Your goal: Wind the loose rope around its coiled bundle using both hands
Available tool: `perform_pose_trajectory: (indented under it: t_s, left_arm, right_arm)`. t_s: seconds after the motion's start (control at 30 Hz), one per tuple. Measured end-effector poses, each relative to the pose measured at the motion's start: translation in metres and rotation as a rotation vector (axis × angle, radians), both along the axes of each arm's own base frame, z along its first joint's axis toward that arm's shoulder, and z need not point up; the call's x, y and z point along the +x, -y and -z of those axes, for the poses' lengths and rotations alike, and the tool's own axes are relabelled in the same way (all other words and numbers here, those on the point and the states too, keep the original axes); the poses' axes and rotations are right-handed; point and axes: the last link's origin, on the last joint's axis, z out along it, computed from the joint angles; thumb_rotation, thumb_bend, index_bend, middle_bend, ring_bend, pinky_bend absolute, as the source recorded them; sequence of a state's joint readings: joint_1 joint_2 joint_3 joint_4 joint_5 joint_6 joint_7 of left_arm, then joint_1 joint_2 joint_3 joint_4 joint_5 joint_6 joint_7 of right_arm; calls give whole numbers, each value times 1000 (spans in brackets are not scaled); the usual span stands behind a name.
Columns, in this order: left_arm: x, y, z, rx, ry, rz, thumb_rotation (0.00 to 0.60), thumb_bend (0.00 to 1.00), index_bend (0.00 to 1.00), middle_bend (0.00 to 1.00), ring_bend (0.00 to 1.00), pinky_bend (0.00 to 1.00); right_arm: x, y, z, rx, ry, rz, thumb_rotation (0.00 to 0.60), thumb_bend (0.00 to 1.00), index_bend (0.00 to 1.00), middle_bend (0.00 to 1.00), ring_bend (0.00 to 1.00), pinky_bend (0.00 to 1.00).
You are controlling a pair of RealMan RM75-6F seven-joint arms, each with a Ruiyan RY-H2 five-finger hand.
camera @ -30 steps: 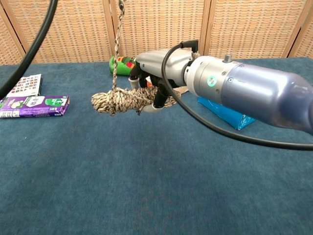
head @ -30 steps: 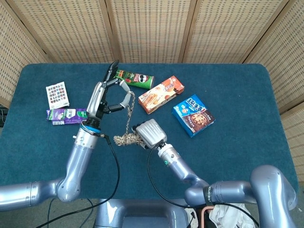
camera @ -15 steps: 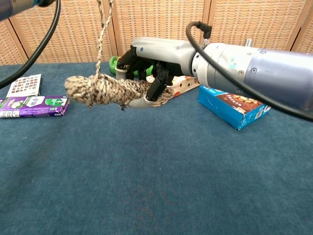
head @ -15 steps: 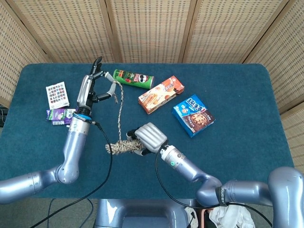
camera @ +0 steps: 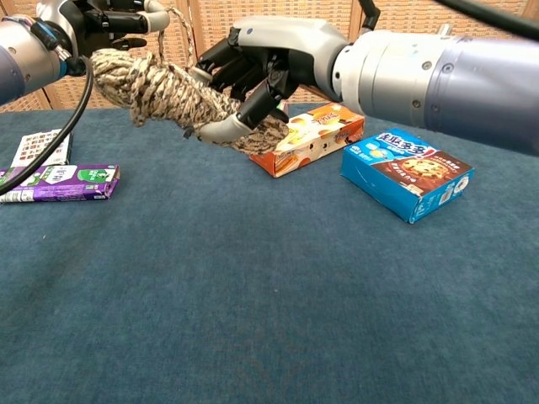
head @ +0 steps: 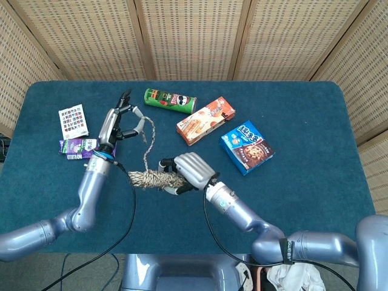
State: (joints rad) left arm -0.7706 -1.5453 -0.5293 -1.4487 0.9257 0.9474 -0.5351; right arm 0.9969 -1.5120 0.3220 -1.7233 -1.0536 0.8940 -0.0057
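Your speckled tan-and-brown coiled rope bundle (head: 154, 179) is lifted off the dark teal tabletop (head: 303, 200), lying roughly level. Your right hand (head: 189, 171) has its fingers closed around one end of the bundle, probably so the rest stays free for winding. From the bundle's other end the loose rope tail (head: 147, 145) climbs in a slack curve to your left hand (head: 114, 127), which pinches the tail's end between thumb and finger while the other fingers stand spread. Holding it slightly above the bundle should give you room to swing the tail around. Beyond the bundle lie a green crisp tube (head: 170, 100), an orange snack box (head: 205, 120) and a blue cookie box (head: 246, 146); beside the left hand sits a purple packet (head: 80, 147).
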Motion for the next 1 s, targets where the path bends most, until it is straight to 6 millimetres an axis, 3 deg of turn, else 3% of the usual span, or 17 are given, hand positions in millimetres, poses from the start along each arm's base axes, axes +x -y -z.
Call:
perform_pose_trajectory:
  t_s: [0.47, 1.0]
  left_arm:
    - [-27, 8, 23, -62, -62, 33, 600, 490, 751, 0, 0, 0]
    - [-47, 23, 36, -131, -169, 84, 600, 489, 734, 0, 0, 0]
  right_arm:
    - [4, 10, -9, 18, 55, 154, 600, 612, 698, 735, 554, 809]
    - [3, 29, -16, -126, 0, 292, 600, 621, 698, 736, 554, 813]
